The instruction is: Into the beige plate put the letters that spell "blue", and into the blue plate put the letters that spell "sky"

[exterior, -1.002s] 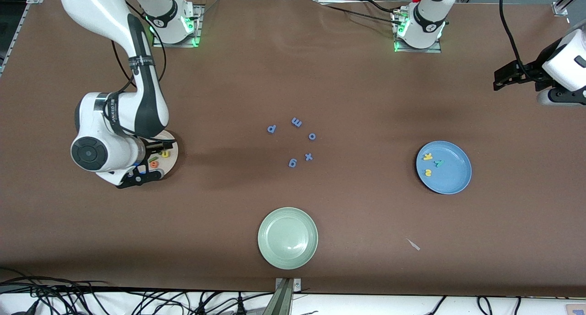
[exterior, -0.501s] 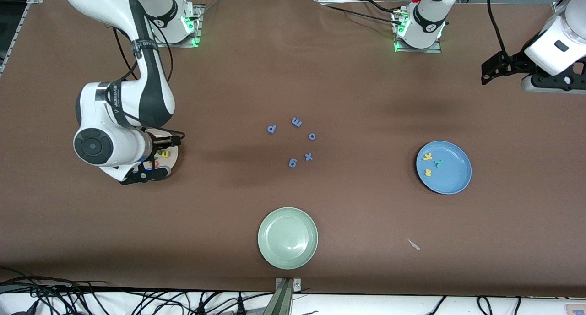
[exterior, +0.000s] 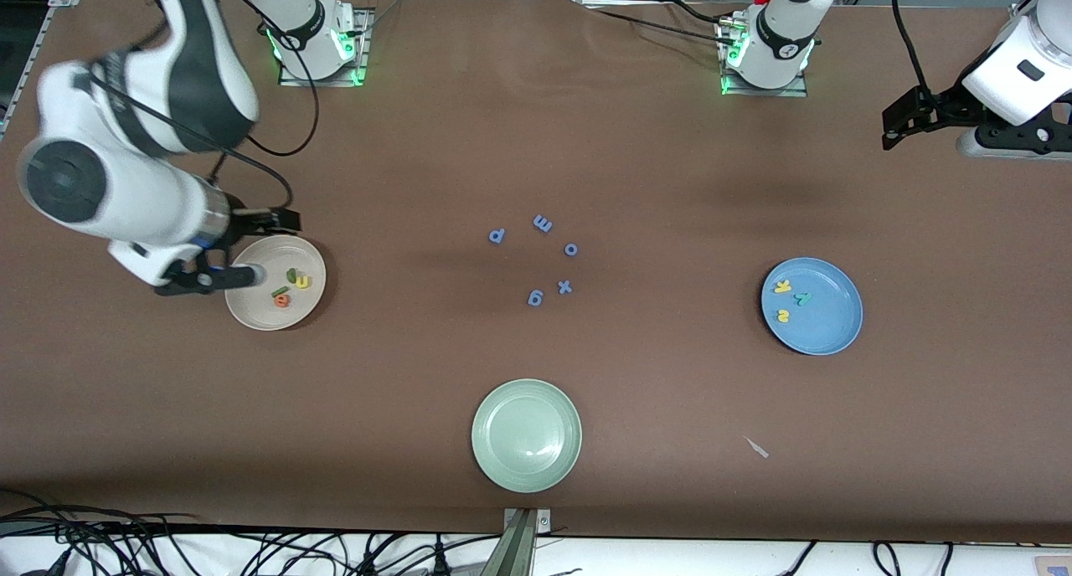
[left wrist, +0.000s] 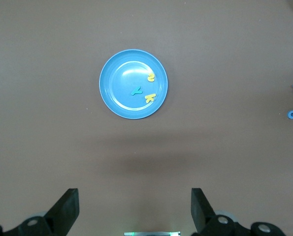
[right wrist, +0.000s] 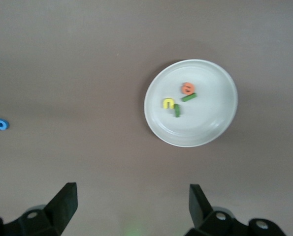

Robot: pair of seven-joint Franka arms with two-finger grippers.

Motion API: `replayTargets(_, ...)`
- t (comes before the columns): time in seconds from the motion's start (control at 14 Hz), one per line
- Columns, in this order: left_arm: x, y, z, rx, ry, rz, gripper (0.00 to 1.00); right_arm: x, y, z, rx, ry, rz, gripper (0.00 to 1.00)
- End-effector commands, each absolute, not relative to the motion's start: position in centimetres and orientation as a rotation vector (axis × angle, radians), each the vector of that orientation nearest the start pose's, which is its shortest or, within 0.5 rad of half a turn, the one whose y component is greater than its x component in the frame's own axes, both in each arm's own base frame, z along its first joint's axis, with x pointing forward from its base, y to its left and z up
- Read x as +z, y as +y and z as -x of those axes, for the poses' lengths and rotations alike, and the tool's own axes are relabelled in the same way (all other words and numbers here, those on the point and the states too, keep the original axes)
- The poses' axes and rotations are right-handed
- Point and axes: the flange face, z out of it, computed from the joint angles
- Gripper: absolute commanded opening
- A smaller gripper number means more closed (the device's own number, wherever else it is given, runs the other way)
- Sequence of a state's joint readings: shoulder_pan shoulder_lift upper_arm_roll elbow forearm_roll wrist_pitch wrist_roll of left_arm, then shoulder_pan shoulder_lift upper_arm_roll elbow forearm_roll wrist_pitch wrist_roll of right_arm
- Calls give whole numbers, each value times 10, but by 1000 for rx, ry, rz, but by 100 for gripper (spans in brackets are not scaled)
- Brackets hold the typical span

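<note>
The right arm's end effector [exterior: 219,254] overlaps the beige plate's [exterior: 251,310] rim, and the left arm is cut off at the frame edge.

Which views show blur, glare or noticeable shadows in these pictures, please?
Front view: the right arm is smeared by motion blur, the letters stay sharp, and soft shadows darken the table. Left wrist view: a faint sheen on the blue plate. Right wrist view: the beige plate looks slightly soft.
</note>
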State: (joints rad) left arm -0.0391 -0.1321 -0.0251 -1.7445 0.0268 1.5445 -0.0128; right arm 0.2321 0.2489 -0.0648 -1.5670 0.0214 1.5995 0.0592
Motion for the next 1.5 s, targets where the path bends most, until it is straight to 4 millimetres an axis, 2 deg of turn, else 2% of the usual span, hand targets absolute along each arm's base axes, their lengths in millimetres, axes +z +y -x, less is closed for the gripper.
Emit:
replayTargets(0.0,621,-35,-527,91,85,3113,100,534,77,-577,222,-88,3141,100)
replayTargets(0.21,624,-37,-533,99,94,3115,100,567,50,-570,133,-50,3139,100)
replayTargets(0.29,624,-37,-533,99,92,3115,100,571,47,-567,128,-36,3143,100)
replayTargets(0.43,623,-35,-533,102,90,3117,100,571,19,-566,145,24,3138,100)
replayTargets(0.5,623,-35,-533,102,90,3117,100,570,15,-567,140,1,3137,100)
replayTargets(0.79,622,-31,-532,126,71,3123,100,571,13,-573,80,-7,3137,100)
replayTargets(1.0,621,-29,-531,141,69,3124,100,558,12,-581,108,11,3136,100)
replayTargets(1.43,621,-29,-530,146,66,3124,100,562,15,-582,87,24,3131,100)
